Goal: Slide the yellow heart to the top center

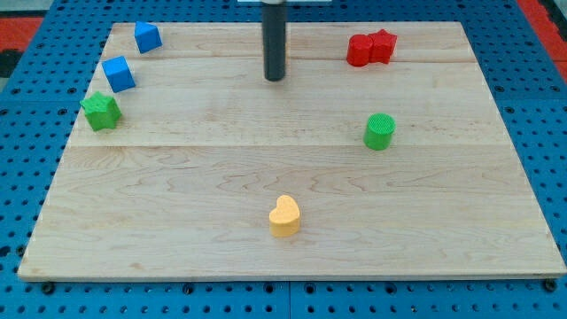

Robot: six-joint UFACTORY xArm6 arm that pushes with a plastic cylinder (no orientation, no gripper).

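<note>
The yellow heart [284, 216] lies on the wooden board [195, 186] near the view's bottom centre. My tip [275, 79] is at the view's top centre, low over the board, far behind the heart and almost in line with it, touching no block. The dark rod rises from the tip out of the view's top edge.
Two blue blocks [147, 36] [118, 73] and a green star [101, 111] stand at the view's upper left. Two red blocks [370, 48] sit together at the upper right. A green cylinder [379, 131] stands at the right of centre. A blue pegboard [27, 133] surrounds the board.
</note>
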